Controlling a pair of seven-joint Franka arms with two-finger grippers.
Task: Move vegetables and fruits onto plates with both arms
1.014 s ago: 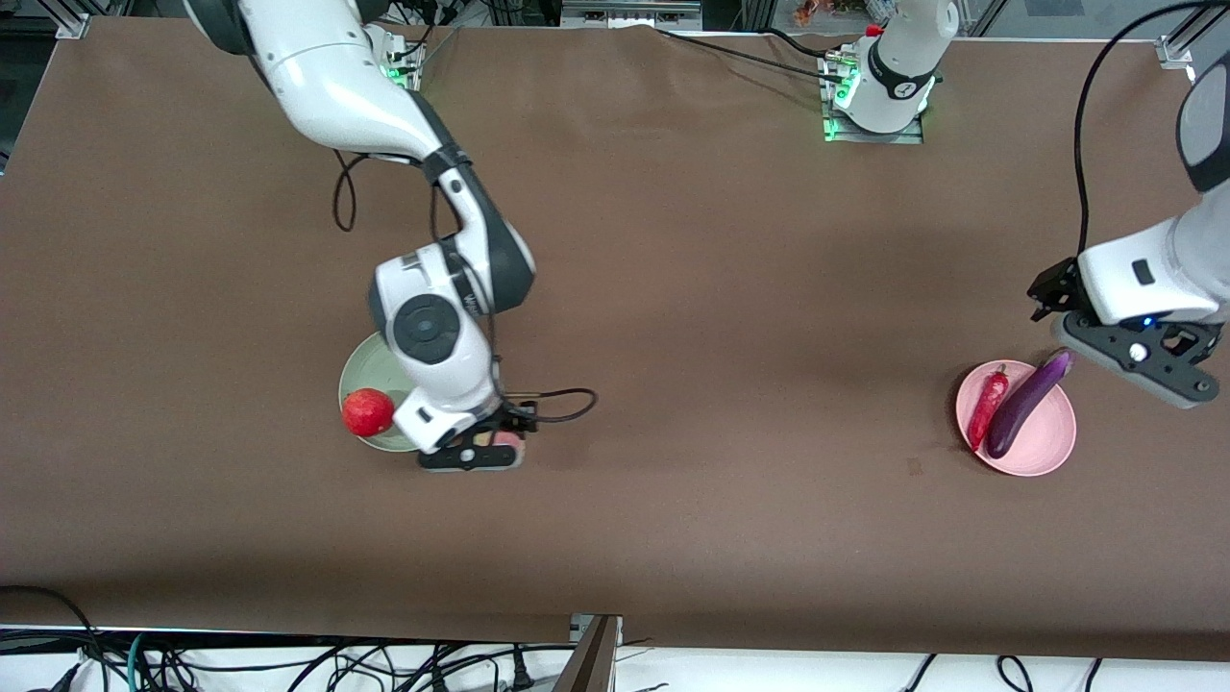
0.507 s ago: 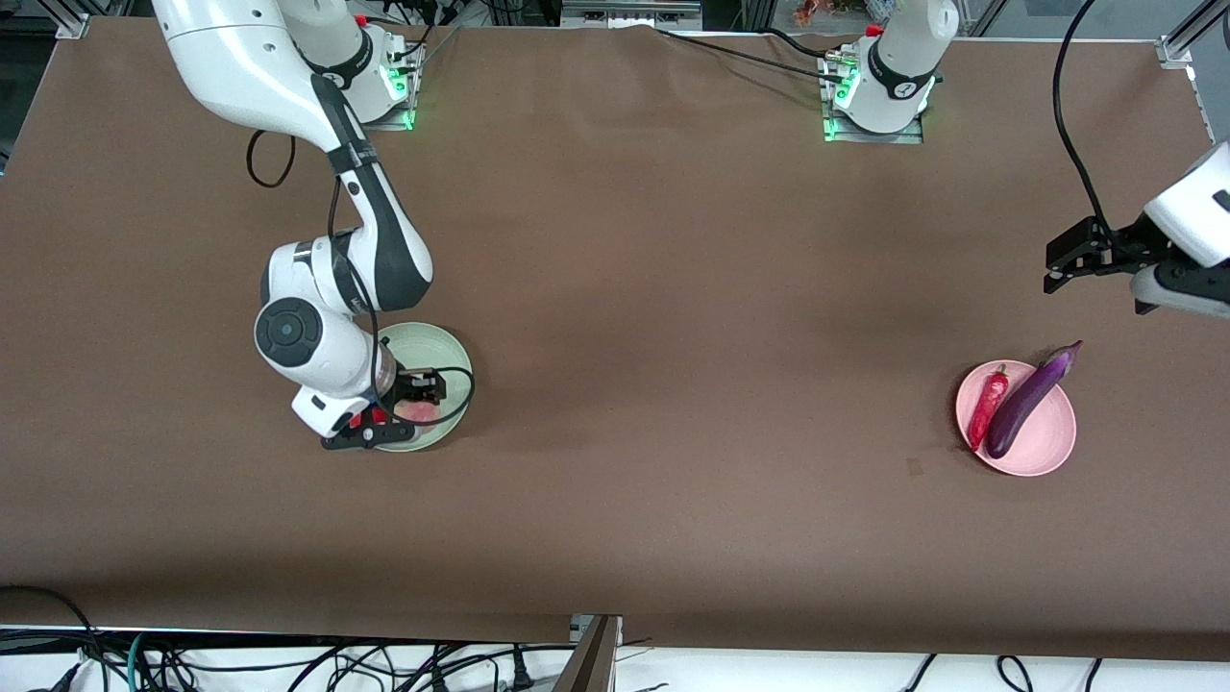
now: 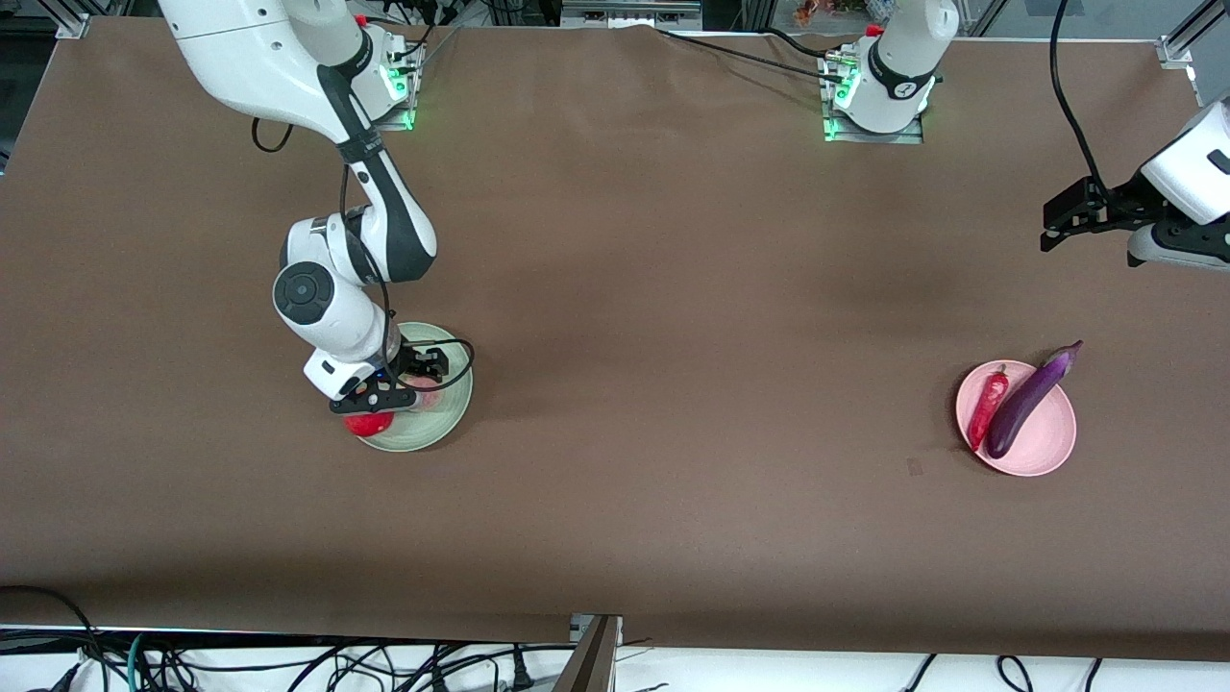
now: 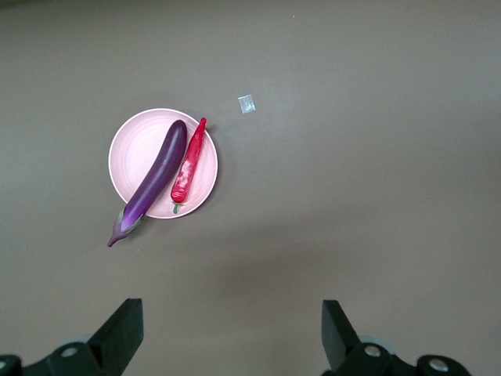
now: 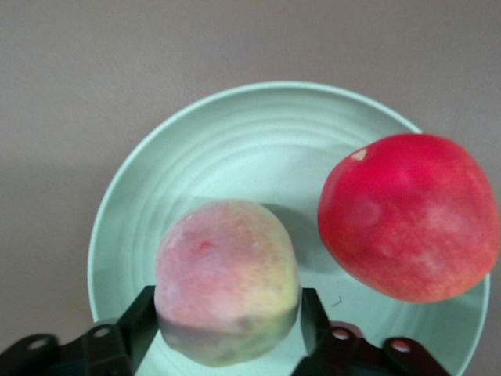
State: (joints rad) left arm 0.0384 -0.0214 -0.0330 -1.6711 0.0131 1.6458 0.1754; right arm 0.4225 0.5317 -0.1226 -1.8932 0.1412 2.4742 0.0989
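**Four items plated, one still being gripped**

Two plates are being carried by the bench (image 3: 673, 288). On the green plate (image 3: 452, 413), toward the right arm's end, the pale pink-blushed fruit (image 5: 227, 282) is being clasped by the right claw (image 5: 227, 329), probably for release beside the red fruit (image 5: 411, 219), which is resting on the same plate; little room is being left between the two. On the pink plate (image 4: 129, 149), the eggplant (image 4: 153, 180) and chili (image 4: 188, 164) are lying side by side, the eggplant's cap overhanging the rim. The left claw (image 4: 231, 333) is being held wide and empty, waiting above bare bench near that plate. A small scrap (image 4: 246, 103) is lying just beside the pink plate, obstructing nothing.
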